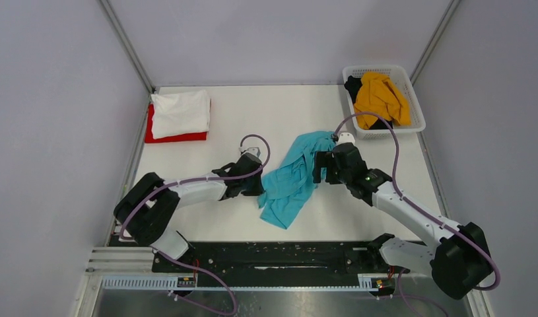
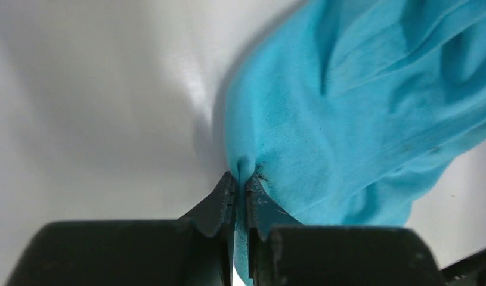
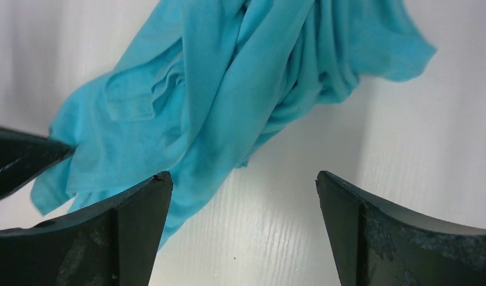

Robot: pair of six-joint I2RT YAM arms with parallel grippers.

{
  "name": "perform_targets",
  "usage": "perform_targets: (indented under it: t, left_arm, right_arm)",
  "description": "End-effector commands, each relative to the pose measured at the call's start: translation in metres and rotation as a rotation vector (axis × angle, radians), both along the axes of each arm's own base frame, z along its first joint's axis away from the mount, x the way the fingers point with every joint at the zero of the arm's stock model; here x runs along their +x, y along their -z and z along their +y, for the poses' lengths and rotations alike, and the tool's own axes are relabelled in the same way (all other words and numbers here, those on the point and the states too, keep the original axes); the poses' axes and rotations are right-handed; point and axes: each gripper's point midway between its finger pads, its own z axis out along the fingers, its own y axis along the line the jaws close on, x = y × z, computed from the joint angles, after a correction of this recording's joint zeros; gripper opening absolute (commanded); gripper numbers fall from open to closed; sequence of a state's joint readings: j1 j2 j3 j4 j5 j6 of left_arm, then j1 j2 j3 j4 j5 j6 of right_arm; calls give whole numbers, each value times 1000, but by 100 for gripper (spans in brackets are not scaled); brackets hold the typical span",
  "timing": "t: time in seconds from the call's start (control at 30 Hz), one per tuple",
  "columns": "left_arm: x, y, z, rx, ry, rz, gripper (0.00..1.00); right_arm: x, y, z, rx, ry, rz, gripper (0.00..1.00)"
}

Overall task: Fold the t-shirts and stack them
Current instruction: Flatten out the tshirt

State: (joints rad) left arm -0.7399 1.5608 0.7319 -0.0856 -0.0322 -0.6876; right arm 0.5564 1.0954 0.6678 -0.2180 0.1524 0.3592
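Left arm first: from its base it stretches low across the table (image 1: 253, 112), elbow bent back near its base, forearm running straight at the teal collared t-shirt (image 1: 291, 178). The left gripper (image 2: 240, 179) sits at the shirt's left edge, and the wrist view settles it: fingers pressed together, pinching a small pucker of teal cloth right at the hem. The fabric bulges up just above the tips.

Over to the right arm: the forearm climbs from its base toward the shirt's right side, wrist bent so that the right gripper (image 3: 241, 176) points in at the cloth from the upper right. Its fingers (image 3: 133, 220) are spread wide and nothing is between them. The bare tabletop shows in the gap, and the near fold of teal lies just past the left-hand tip.

The teal shirt itself lies crumpled in a long diagonal heap between the two grippers, flat on the table.

Well away to the shirt's upper left, a folded white t-shirt (image 1: 181, 112) rests on a red t-shirt (image 1: 149, 129). To its upper right, a white lattice basket (image 1: 416, 109) holds a mustard-yellow t-shirt (image 1: 380, 98) and a black t-shirt (image 1: 352, 86).

Markings on the arms are too small to read.
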Motion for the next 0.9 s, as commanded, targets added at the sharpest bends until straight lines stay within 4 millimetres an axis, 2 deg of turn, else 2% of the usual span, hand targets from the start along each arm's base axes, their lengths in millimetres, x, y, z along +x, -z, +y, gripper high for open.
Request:
perform_targets:
  t: [0.0,0.13,0.27,0.4,0.6,0.8,0.87]
  left_arm:
    - [8,-24,41,104,-134,-110,0]
    - [3,-44,67,154,-184,-159,0]
    - [-2,-59,73,121,-199,-190,0]
    - [-7,-69,72,79,-196,-203,0]
    - [-11,-72,72,54,-197,-203,0]
    - [-13,-69,74,47,-207,-199,0]
    - [-13,-69,73,43,-206,-200,0]
  right_arm:
    - [36,-40,-5,-65,76,-109,99]
    - [60,-58,31,-47,-93,-140,98]
    - [86,-56,53,-106,-173,-85,92]
    - [107,-36,77,-122,-220,9,85]
    - [115,-2,107,-175,-278,116,79]
    - [105,39,103,-221,-235,220,74]
    - [99,50,103,-216,-224,248,69]
